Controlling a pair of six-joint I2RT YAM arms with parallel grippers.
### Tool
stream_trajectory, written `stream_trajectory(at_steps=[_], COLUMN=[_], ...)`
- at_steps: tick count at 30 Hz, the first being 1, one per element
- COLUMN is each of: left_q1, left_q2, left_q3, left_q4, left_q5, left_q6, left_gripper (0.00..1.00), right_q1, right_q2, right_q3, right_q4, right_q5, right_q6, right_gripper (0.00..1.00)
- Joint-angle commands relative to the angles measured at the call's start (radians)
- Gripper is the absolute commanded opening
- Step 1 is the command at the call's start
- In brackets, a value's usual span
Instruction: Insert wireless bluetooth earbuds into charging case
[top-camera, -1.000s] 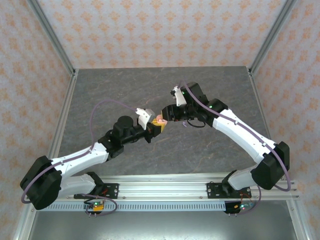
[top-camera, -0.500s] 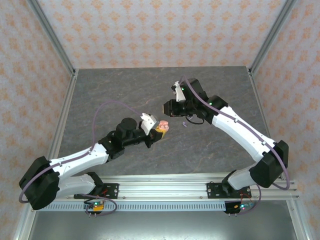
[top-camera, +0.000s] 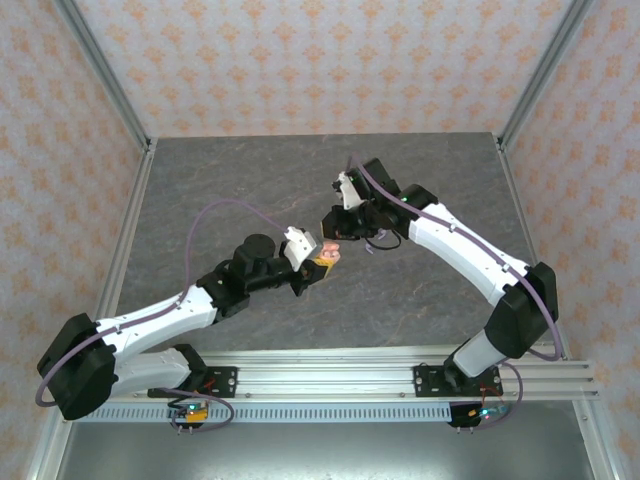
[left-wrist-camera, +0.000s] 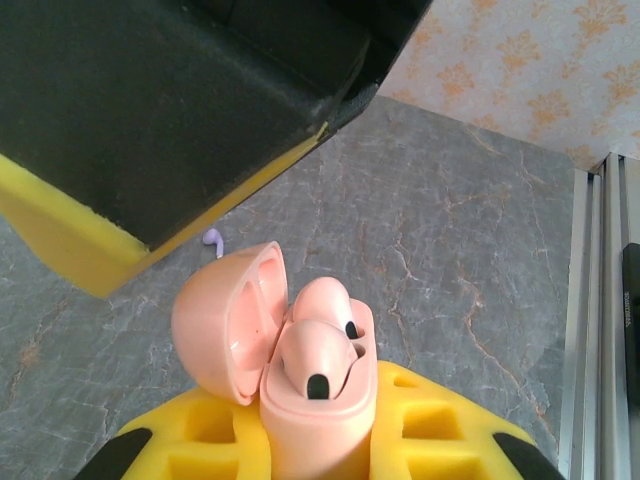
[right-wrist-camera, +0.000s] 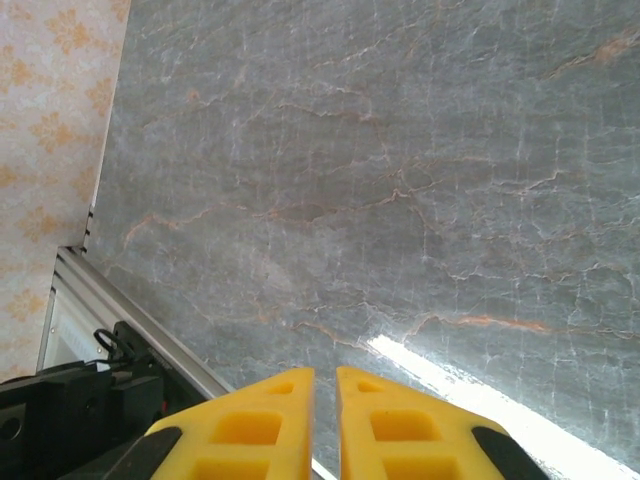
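Top view: left gripper sits near table centre, clenched on the pink charging case. Right gripper hangs at about 1 o'clock of the case, very close; cannot tell if it touches. One lilac earbud lies loose on the table at 3 o'clock of the case, just below the right wrist.

Left wrist view: left gripper has its yellow pads on both sides of the charging case, firm grasp. The case is upright and looks held clear of the table. Lid is swung open toward 9 o'clock. Two salmon-pink earbuds are seated in the case: front one and rear one, dark tips showing. A black and yellow finger of the right gripper is at 11 o'clock, above the lid, apart from it. Lilac earbud is on the table at 11 o'clock of the lid, just clear of that finger.

Right wrist view: right gripper at 6 o'clock, yellow pads pressed nearly together with only a thin slit and nothing between them. Grey marbled table is beyond, metal rail at 8 o'clock.
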Motion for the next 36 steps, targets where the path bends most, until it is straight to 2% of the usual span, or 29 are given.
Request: stream_trajectory(at_steps=[1,11,25,29,34,36], left_q1=[-0.006,-0.005,0.014,0.016,0.029,0.043], left_q2=[-0.012,0.023,0.05,0.052,0.059,0.069], left_q3=[0.031,0.043,0.065,0.064,0.055,0.054], left_q4=[-0.001,0.008,-0.009,-0.016,-0.02,-0.019], left_q5=[-0.026,-0.101,-0.124,-0.137,-0.208,-0.22], left_q6=[0.01,-0.05,-0.133,-0.139,-0.194,-0.235], left_gripper=[0.07,0.07,0.08,0.08,0.08,0.09], right_q1=[0.009,0.029,0.029,0.029,0.022,0.0], right_q2=[0.01,0.025,0.004,-0.003,-0.045,-0.08], right_q3=[0.029,0.025,0.012,0.011,-0.006,-0.031], right_q4=[-0.043,-0.092,-0.101,-0.092,-0.062,-0.043], right_q5=[-0.052,-0.086,-0.009,0.043,0.2,0.255], right_q6=[-0.029,-0.074,-0.075,-0.057,-0.001,0.031], right_gripper=[0.15,0.15,0.16,0.25,0.38,0.39])
